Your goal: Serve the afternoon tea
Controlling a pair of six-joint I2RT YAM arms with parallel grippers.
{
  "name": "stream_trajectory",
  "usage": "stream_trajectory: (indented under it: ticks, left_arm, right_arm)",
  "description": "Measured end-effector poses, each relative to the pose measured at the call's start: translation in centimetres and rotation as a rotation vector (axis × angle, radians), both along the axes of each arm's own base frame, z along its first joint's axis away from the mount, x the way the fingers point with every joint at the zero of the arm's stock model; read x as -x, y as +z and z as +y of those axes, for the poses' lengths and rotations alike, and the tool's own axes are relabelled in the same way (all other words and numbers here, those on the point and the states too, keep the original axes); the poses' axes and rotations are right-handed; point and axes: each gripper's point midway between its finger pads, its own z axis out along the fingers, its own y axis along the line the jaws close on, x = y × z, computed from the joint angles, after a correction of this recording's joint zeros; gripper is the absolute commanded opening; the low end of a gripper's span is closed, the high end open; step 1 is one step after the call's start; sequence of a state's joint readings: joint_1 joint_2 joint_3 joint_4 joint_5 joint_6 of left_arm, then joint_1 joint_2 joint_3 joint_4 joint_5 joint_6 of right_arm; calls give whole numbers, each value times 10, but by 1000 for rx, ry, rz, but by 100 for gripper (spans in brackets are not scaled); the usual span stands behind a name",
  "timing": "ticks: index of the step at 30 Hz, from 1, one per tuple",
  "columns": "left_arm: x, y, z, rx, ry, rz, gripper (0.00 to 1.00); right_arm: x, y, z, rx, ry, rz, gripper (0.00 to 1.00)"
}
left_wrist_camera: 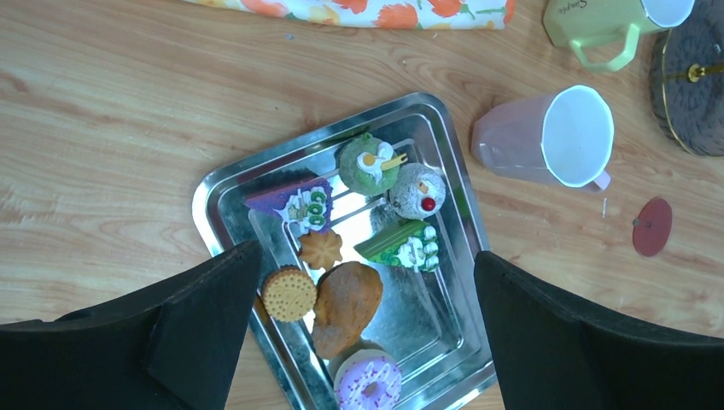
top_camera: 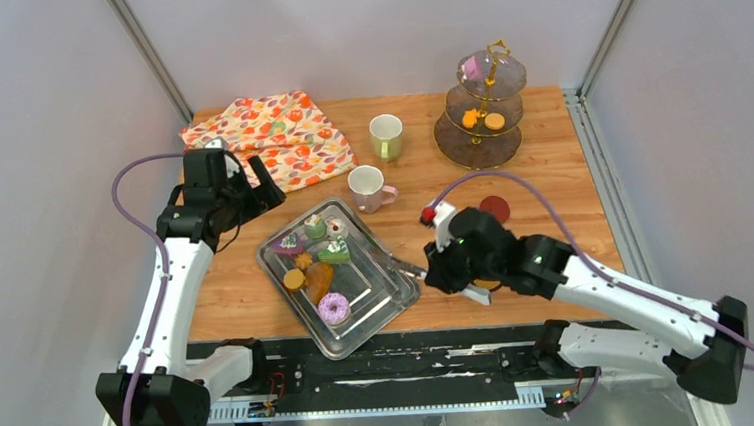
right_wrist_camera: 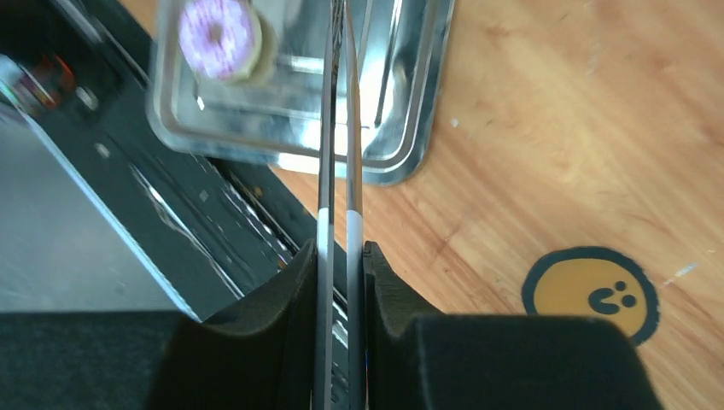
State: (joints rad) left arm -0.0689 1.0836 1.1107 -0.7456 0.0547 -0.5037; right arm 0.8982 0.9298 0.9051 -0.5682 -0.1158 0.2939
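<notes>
Right tool (right_wrist_camera: 340,282) around tongs (right_wrist_camera: 338,128)

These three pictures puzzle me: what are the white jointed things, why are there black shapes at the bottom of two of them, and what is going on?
The white jointed things are two robot arms bolted to the near table edge. The wide picture comes from a camera above and behind them. The other two come from cameras on the wrists, so the black shapes are each arm's own fingers.

The left gripper is open, hovering over a metal tray of small pastries, among them a pink-iced donut. The right gripper is shut on long metal tongs, whose arms are squeezed together and point toward the tray.

Also on the wooden table: a pink mug, a pale-green mug, an orange floral cloth, and a tiered stand already holding a few treats.
</notes>
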Motion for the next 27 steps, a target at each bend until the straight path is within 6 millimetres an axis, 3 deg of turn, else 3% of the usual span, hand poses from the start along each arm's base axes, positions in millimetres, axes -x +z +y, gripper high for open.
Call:
stream_trajectory:
  ticks: [2,6,15,27]
  left_arm:
    - [1,-3,1,-3,3,7,100]
    - [3,-6,2,-8,7,21,99]
    - [3,-7,4,-21,9,24,100]
    - [2,-8,5,-34,6,34,100]
  right_arm:
    - [12,-32,7,93,52,-1,19]
    - [19,-67,17,186,98,-36,23]
    - [-8,-88,46,216,75,-135,34]
    - [-17,-106,61,236,93,-156,36]
